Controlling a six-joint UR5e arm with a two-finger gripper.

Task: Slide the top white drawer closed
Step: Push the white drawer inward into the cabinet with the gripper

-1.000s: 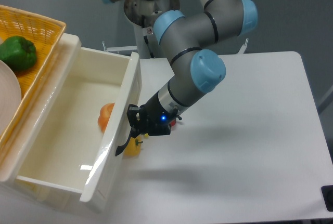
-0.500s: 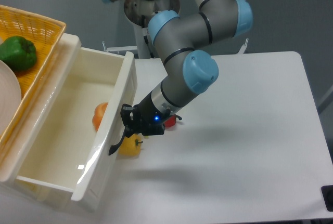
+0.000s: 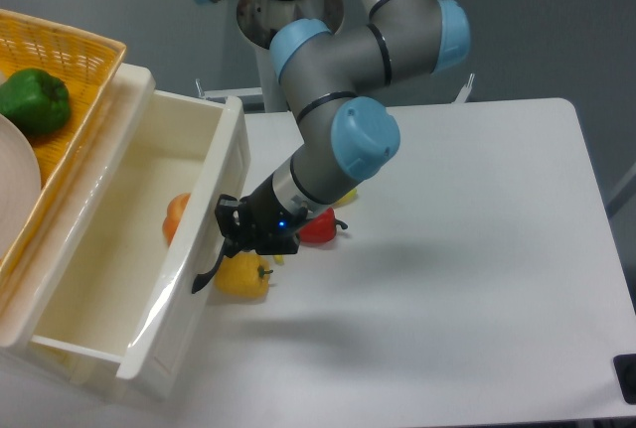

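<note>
Drawer (image 3: 149, 239) still partly open at bench (image 3: 467, 249) left edge, orange fruit (image 3: 175, 217) inside. Claw (image 3: 231, 234) pressed against drawer front by handle (image 3: 207, 276) (finger gap unclear, cannot tell). Yellow pepper (image 3: 241, 276), red pepper (image 3: 318, 226) just beside.

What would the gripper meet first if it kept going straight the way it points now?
The gripper points left at the top white drawer, at its front panel beside the black handle; it seems already pressed against it, though contact is hard to confirm.
</note>
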